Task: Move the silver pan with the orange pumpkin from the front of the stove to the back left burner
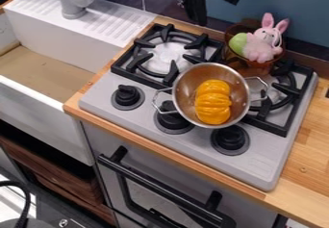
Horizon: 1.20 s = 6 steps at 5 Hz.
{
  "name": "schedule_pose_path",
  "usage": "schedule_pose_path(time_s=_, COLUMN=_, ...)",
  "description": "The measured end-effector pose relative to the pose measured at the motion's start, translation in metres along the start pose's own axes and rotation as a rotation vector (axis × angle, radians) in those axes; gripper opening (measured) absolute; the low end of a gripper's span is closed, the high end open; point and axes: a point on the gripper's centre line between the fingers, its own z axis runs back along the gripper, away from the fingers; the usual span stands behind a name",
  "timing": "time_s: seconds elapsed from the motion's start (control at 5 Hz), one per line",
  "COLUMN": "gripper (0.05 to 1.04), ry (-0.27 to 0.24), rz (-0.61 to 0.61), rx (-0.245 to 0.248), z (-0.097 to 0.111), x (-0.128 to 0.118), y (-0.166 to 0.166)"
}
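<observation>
The jaws (215, 11) stand apart, empty, near the stove's (249, 167) back edge. Toward its front edge lies the metal pot (184, 90), holding the orange object (212, 103), whose long axis runs roughly back to front.

This is a kitchen setting, apparently a toy kitchen: a compact grey stove (193, 138) with black burner grates (172, 71) and control knobs (127, 95) sits in a wood countertop (313, 162) at centre and right, above an oven door handle (157, 189). At left is a white apron-front sink (42, 107) with a ribbed drainboard (38, 6) and a grey faucet (75, 2) — dark backsplash tiles (156, 2) run behind. The steel pot (185, 88) looks large against the burners — a sign of play scale.
</observation>
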Motion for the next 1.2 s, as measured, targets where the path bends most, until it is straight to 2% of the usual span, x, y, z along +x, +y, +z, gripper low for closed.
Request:
schedule_pose_path(time_s=0.2, gripper=0.994, ry=0.012, rz=-0.023, rx=0.028, z=-0.011, x=-0.002, y=0.006)
schedule_pose_path(time_s=0.4, gripper=0.994, ry=-0.005, rz=-0.194, rx=-0.013, z=-0.022, x=0.007, y=0.015)
schedule_pose_path(time_s=0.6, gripper=0.994, ry=-0.056, rz=-0.342, rx=-0.106, z=0.001, x=0.02, y=0.02)
schedule_pose_path(time_s=0.8, gripper=0.995, ry=-0.032, rz=-0.589, rx=-0.133, z=0.005, x=0.028, y=0.024)
schedule_pose_path(time_s=1.0, gripper=0.995, ry=0.04, rz=-0.85, rx=-0.026, z=0.002, x=0.033, y=0.022)
schedule_pose_path(time_s=1.2, gripper=0.994, ry=0.115, rz=-1.101, rx=-0.019, z=-0.005, x=0.028, y=0.019)
